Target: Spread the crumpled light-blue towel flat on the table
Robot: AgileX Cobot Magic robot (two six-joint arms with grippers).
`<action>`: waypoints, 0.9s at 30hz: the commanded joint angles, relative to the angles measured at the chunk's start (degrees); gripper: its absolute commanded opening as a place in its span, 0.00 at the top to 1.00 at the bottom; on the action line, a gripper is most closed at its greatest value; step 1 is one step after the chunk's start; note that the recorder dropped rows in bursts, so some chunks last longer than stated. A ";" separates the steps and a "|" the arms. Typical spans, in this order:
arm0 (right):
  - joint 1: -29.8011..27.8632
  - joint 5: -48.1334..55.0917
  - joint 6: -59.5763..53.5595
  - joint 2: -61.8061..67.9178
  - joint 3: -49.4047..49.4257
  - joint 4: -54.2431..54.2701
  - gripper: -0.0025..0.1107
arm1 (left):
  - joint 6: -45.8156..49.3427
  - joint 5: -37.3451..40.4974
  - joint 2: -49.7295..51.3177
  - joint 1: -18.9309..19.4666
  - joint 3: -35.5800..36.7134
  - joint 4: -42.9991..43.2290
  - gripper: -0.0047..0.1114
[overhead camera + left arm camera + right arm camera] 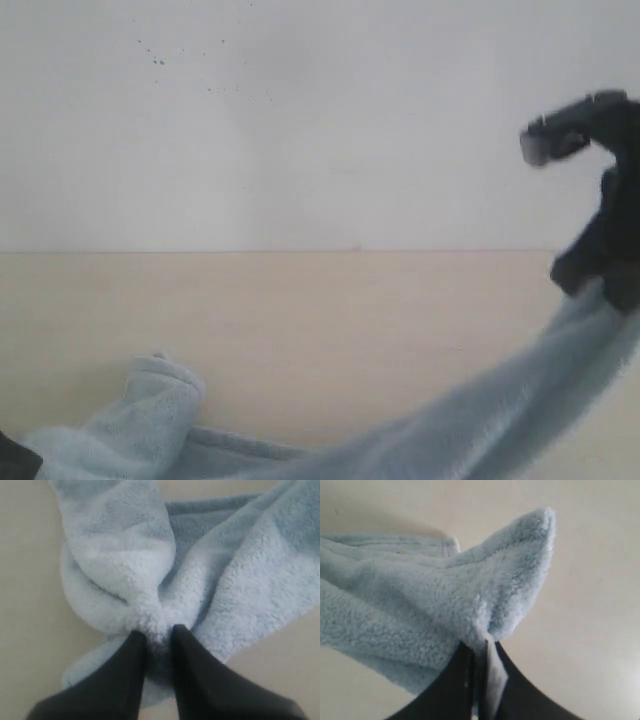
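Counts as one: towel (pixel 480 425), a single pale blue piece running from 7 o'clock to 3 o'clock of the exterior view. Counts as one: counter (pixel 300 310), a lone beige surface. Counts as one: wall (pixel 300 120), plain white, at 12 o'clock. Counts as two: right claw (pixel 598 290) at 3 o'clock of the exterior view, left claw (pixel 159 632) seen close in its own wrist view. Totals two black fingers (pixel 125 675) on the left claw and two more on the right claw, four in all. Numbers a handful of dark specks (pixel 158 60) on the wall at 11 o'clock, too small for an exact tally.
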 commanded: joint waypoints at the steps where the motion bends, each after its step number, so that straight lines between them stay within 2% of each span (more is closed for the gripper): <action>1: -0.11 0.02 0.27 -0.88 14.86 2.16 0.97 | 4.53 2.19 -0.40 -0.09 1.91 -7.78 0.45; 2: -0.11 0.02 0.27 -0.88 17.46 3.17 0.97 | 4.53 2.19 -0.40 -0.09 1.92 -8.84 0.35; 4: -0.11 0.02 0.27 -0.88 19.73 4.39 0.97 | 4.53 1.58 -0.40 -0.09 1.92 -8.99 0.27; 11: -0.11 0.02 -3.01 -0.88 22.24 9.94 0.97 | 4.42 -3.29 -0.48 -0.09 1.01 -9.67 0.26; 15: -0.11 0.02 -6.04 -0.88 22.24 11.35 0.96 | 4.52 -11.79 -0.34 -0.09 0.49 -10.24 0.26; 17: -0.11 0.02 -6.28 -0.78 22.24 11.35 0.90 | 5.92 -16.15 0.85 -0.09 0.49 -12.45 0.26; 19: -0.11 -0.42 -6.42 -0.78 22.24 11.35 0.77 | 13.28 -18.10 3.50 -0.77 0.09 -19.13 0.26; 21: -0.11 -3.16 -7.10 -0.78 22.24 11.12 0.60 | 24.34 -15.04 7.10 -2.39 -1.51 -26.84 0.26; 23: -0.11 -6.34 -6.17 -0.78 22.24 9.84 0.47 | 34.10 -9.22 11.37 -3.86 -4.23 -33.39 0.26; 25: -0.11 -8.70 -1.43 -0.78 22.24 7.95 0.44 | 37.73 -3.66 16.04 -5.22 -7.75 -35.81 0.27; 27: -0.11 -10.94 3.49 -0.78 22.24 4.94 0.44 | 36.42 -2.12 19.69 -5.77 -10.98 -35.81 0.30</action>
